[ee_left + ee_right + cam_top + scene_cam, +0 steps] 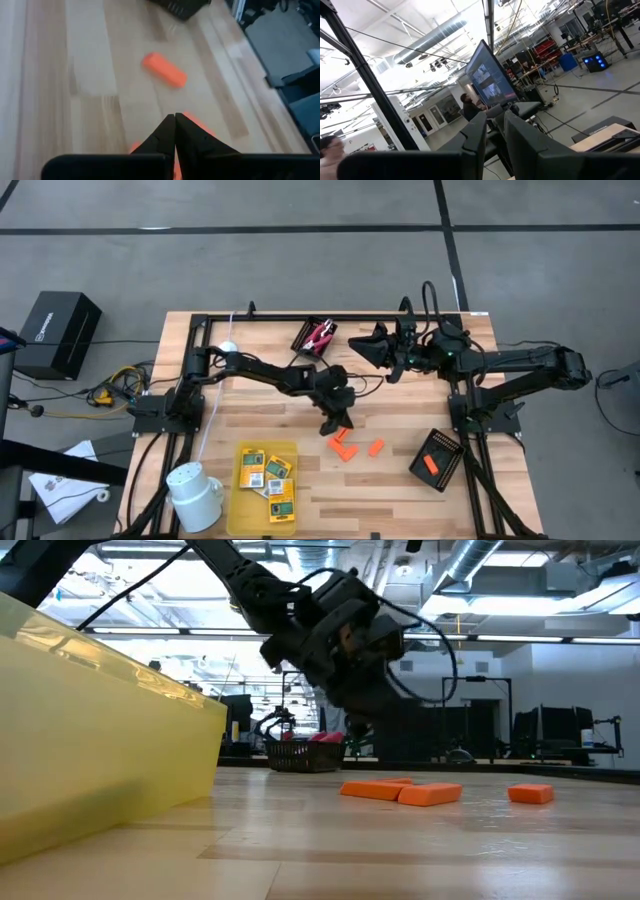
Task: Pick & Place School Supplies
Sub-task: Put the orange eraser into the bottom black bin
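Four stubby orange pieces [342, 446] lie flat on the wooden table, one of them [165, 70] apart toward the right. My left gripper [335, 422] hovers just above and beyond them, shut, with nothing between its fingers [175, 122]. Several yellow-and-green packets [268, 475] lie in a yellow tray [240, 515]. A red-handled scissor-like tool [320, 335] rests in a black basket at the far edge. My right gripper [368, 346] is raised high near the far edge, pointing into the room, its fingers a narrow gap apart [495, 127] around nothing.
A second black basket [437, 460] at the near right holds one orange piece. A white mug [195, 495] stands left of the yellow tray. A small white disc [229, 347] lies at the far left. Bare wood lies between the tray and the near-right basket.
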You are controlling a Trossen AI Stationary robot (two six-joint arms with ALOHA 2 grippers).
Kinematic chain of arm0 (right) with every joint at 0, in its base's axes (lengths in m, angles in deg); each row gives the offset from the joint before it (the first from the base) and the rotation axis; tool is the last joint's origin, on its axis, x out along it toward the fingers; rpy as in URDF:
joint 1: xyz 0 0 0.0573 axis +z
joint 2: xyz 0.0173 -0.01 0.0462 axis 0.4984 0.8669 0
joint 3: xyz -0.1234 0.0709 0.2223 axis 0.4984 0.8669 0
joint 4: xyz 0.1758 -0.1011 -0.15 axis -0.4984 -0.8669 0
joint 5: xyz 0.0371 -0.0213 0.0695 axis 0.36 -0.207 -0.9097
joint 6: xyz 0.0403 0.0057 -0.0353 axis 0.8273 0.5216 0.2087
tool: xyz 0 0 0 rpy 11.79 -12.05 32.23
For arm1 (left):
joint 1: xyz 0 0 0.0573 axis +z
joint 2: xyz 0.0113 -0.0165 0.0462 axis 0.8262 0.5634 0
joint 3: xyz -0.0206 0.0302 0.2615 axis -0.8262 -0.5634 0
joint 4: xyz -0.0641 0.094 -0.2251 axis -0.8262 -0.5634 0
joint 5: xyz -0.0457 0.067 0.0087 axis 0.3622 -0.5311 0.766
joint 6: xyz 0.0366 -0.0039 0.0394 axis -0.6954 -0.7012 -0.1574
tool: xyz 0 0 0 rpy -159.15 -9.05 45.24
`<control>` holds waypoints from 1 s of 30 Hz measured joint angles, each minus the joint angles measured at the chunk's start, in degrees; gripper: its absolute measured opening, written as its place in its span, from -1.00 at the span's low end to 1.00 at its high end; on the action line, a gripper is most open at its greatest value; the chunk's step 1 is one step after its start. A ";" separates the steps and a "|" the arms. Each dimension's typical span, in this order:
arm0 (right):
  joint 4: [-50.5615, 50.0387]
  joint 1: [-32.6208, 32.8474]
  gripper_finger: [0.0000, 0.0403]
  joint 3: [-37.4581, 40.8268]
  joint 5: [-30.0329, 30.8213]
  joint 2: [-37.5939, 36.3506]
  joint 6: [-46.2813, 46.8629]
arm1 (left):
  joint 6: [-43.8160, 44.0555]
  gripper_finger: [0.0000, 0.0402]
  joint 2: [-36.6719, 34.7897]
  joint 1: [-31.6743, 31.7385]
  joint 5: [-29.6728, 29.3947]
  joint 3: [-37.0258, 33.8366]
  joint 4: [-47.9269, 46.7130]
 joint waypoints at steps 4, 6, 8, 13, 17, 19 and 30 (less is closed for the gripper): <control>0.67 0.19 -0.69 0.00 -0.02 0.00 0.00 | -1.01 -0.99 0.02 0.00 -1.56 -2.94 -1.38; 0.70 0.19 -0.69 0.00 0.00 0.00 0.00 | -1.09 -0.99 0.02 0.04 -1.71 -3.62 -0.92; 0.70 0.16 -0.69 0.00 -0.02 0.00 0.00 | -1.18 -0.99 0.02 0.21 -1.71 -4.11 -0.71; 0.70 0.17 -0.69 0.00 -0.02 0.00 0.00 | -1.33 -0.99 0.02 0.20 -1.73 -5.28 -0.54; 0.75 0.16 -0.69 0.00 -0.02 0.00 0.00 | -1.34 -1.00 0.02 0.15 -1.73 -5.90 -0.53; 0.77 0.16 -0.69 0.00 -0.02 0.00 0.00 | -1.33 -1.00 0.02 0.04 -1.73 -5.90 -0.37; 0.87 0.14 -0.69 0.00 -0.02 0.00 0.00 | -1.20 -0.99 0.02 -1.07 -1.71 -5.90 0.49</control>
